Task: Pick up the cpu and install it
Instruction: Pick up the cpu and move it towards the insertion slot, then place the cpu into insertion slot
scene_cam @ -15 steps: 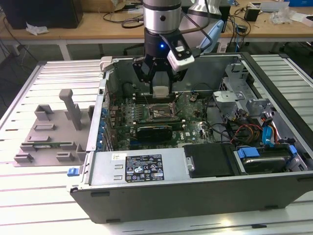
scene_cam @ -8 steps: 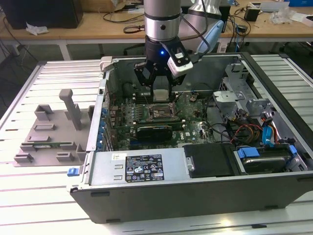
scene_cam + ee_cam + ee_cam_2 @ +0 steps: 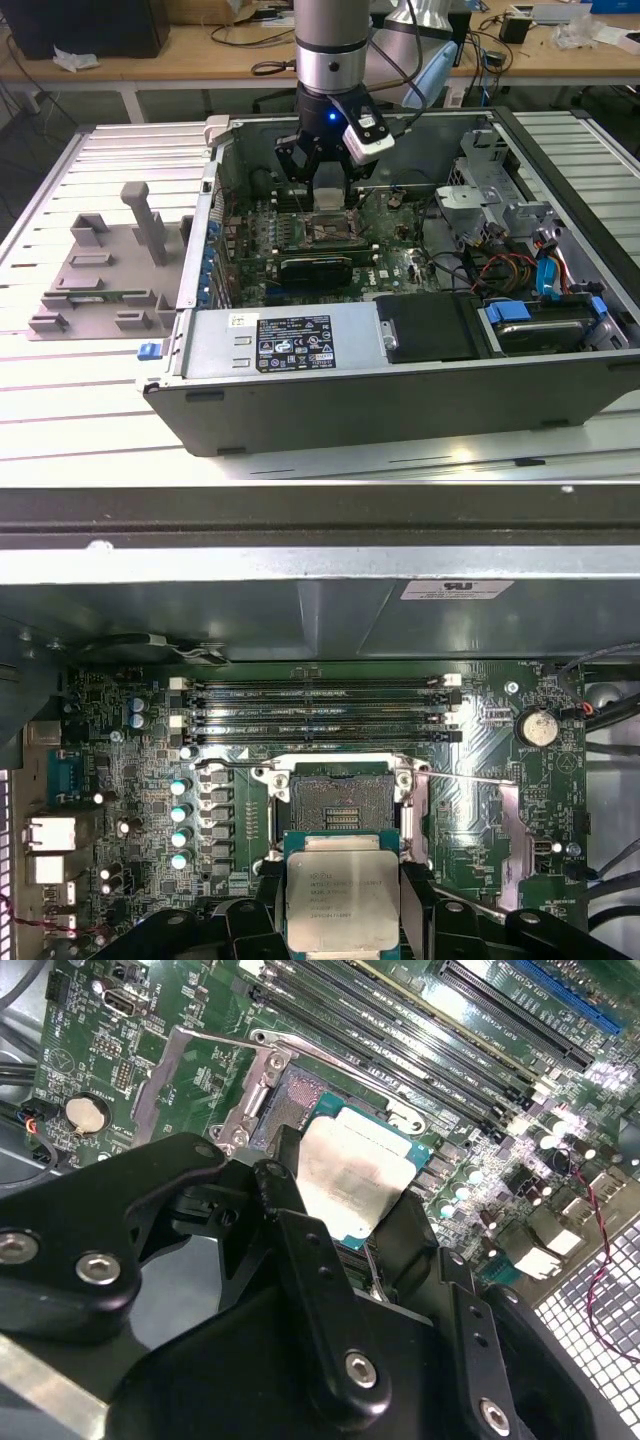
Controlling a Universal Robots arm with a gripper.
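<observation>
The cpu (image 3: pixel 342 895) (image 3: pixel 355 1172), a flat square chip with a silver top and green rim, sits between my two black fingers (image 3: pixel 415 892) in both wrist views. My gripper (image 3: pixel 342 905) (image 3: pixel 350 1210) is shut on it by two opposite edges. The chip hangs just off the open socket (image 3: pixel 340 800) (image 3: pixel 290 1100), whose metal frame and lever are swung up; bare contacts show inside. In the exterior view my gripper (image 3: pixel 326 207) reaches down into the open computer case (image 3: pixel 330 345), right above the socket area (image 3: pixel 326 232) of the green motherboard.
Several memory slots (image 3: pixel 320 708) run beside the socket. A long black expansion card (image 3: pixel 315 268) lies across the board near it. Drive bays and coloured cables (image 3: pixel 520 270) fill the case at the exterior view's right. A grey fixture tray (image 3: pixel 100 270) lies outside at the left.
</observation>
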